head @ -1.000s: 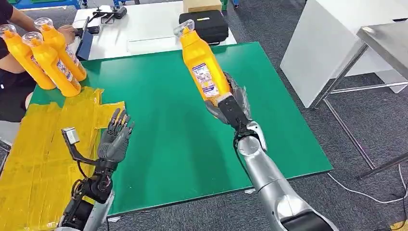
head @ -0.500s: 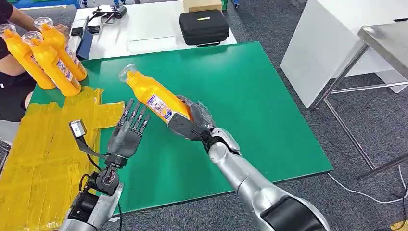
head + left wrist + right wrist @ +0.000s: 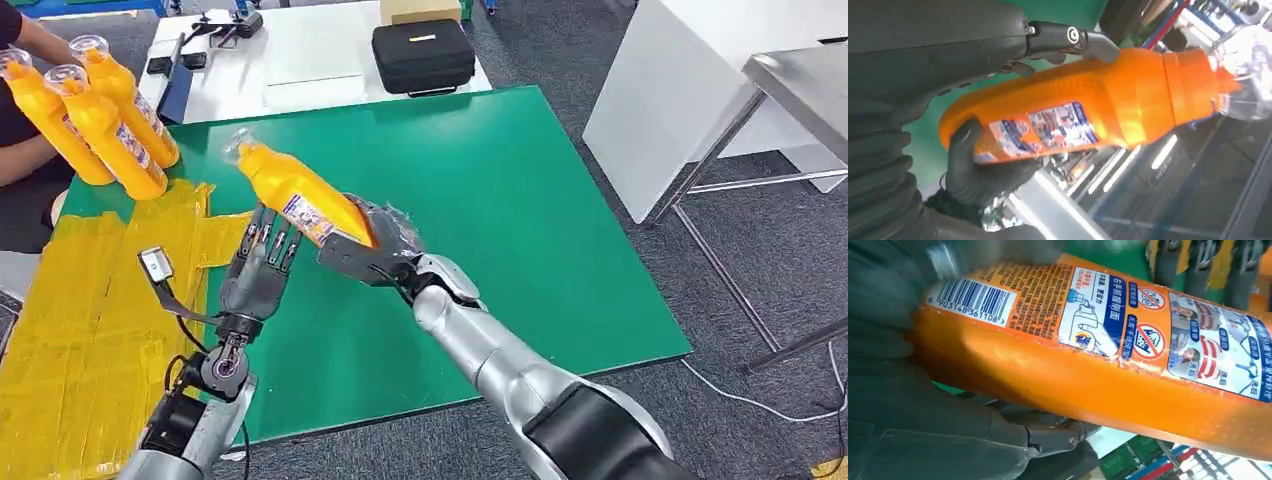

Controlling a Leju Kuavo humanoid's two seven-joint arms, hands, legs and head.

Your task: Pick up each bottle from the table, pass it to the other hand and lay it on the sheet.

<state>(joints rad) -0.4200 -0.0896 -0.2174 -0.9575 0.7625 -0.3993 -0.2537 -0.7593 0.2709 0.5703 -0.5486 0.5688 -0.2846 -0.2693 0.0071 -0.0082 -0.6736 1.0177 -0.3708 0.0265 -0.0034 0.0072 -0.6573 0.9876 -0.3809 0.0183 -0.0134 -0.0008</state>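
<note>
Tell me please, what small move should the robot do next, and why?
Probably close the left hand around the bottle. The right hand grips its base and holds it tilted, with the body lying against the left hand's spread fingers. The left hand does not appear to grip it yet, so releasing now would risk a drop.

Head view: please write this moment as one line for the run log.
right hand: grips orange plastic bottle | left hand: fingers at bottle | handover unfinished
</note>
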